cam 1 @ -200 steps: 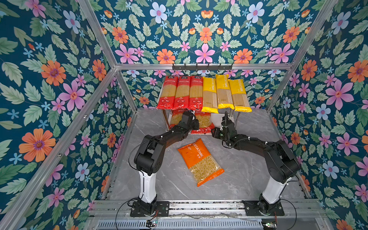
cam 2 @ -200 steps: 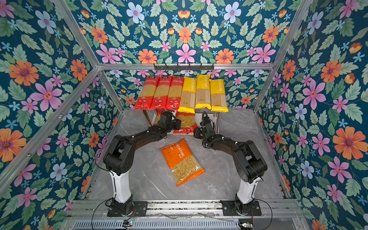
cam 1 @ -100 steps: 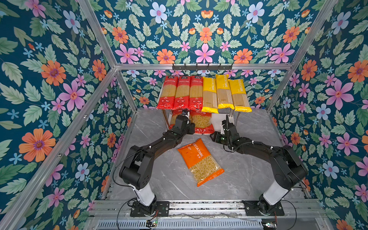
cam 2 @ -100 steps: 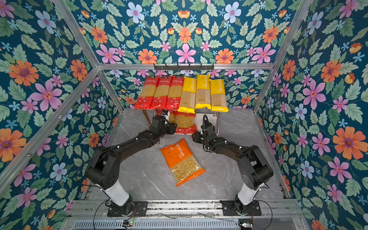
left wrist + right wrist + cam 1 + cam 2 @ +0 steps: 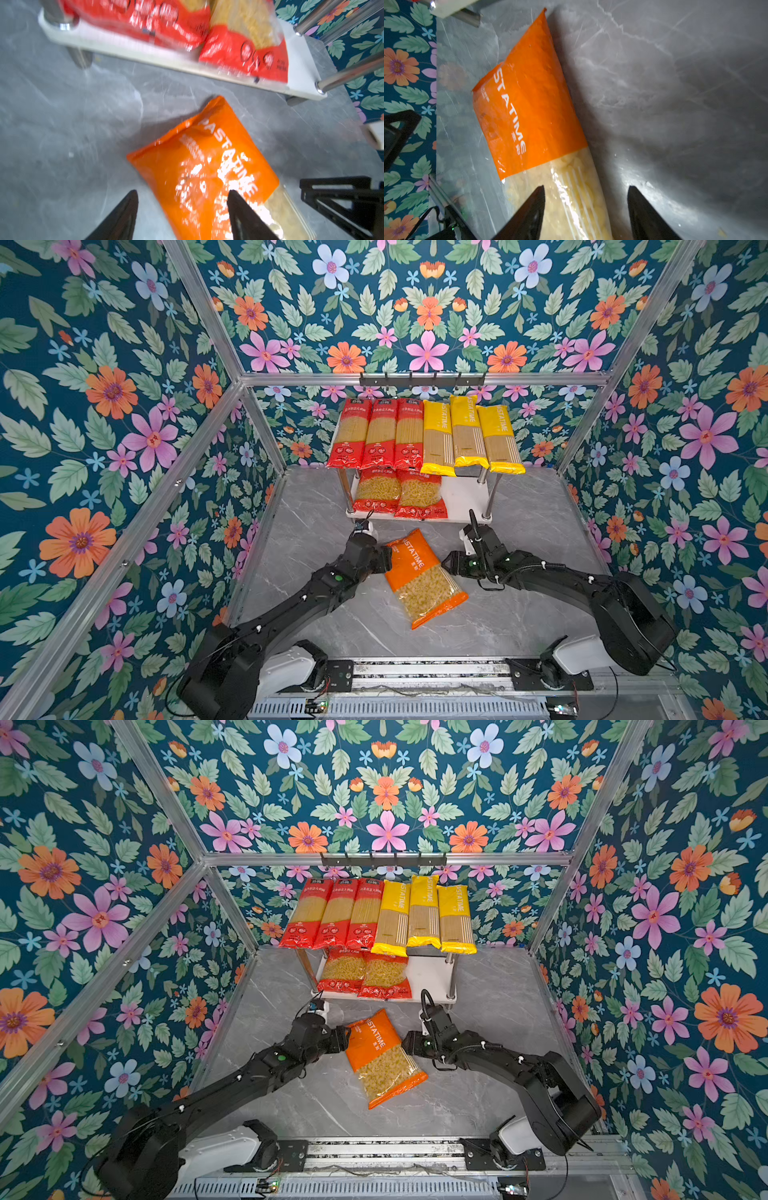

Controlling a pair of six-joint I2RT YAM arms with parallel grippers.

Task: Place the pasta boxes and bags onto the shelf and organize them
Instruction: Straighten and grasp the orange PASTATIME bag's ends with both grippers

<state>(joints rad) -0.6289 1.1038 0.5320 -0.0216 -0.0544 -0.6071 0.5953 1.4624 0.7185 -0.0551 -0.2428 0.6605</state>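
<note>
Pulled back from the shelf [image 5: 463, 493], left fingers [image 5: 124, 212] and right fingers [image 5: 533, 207] now flank the orange bag [image 5: 419, 572], spread wide, holding nothing. Next: grip and shelve it.

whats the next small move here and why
Probably close the left gripper on the orange pasta bag. Its open jaws straddle the bag's edge, the bag lies on the table in front of the shelf, and the lower board has bare space beside the two red bags.
</note>
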